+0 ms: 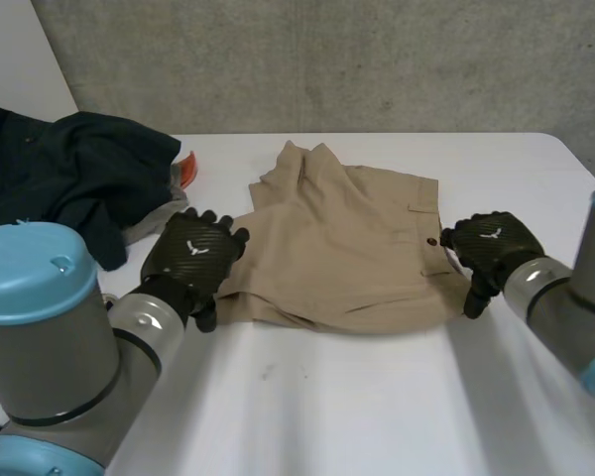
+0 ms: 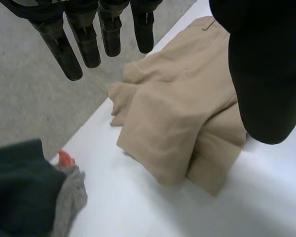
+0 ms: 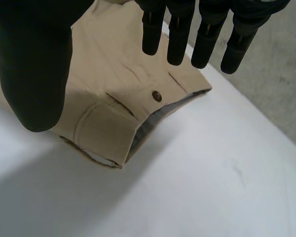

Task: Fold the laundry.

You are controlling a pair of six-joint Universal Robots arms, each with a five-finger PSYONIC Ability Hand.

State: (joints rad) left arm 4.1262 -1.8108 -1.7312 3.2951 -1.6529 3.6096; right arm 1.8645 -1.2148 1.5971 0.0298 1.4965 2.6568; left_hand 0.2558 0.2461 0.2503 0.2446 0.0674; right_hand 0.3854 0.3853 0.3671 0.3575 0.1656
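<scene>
A pair of tan shorts (image 1: 347, 243) lies folded at the middle of the white tabletop (image 1: 377, 416), waistband and dark button (image 1: 431, 240) to the right, leg ends bunched and layered to the left. A rumpled heap of dark green clothing (image 1: 69, 178) sits off to the left.

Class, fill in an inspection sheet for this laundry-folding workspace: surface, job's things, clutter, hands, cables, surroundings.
Surface: white table, faint marks near the front.
Job's things: tan shorts, partly folded, lying mid-table; dark garment heaped at the far left.
Clutter: grey cloth and an orange item beside the dark garment.
Hands: left hand open at the shorts' leg end; right hand open at the waistband, near the button.
Cables: a bit of black cable by the left arm.
Surroundings: concrete wall behind the table.
</scene>
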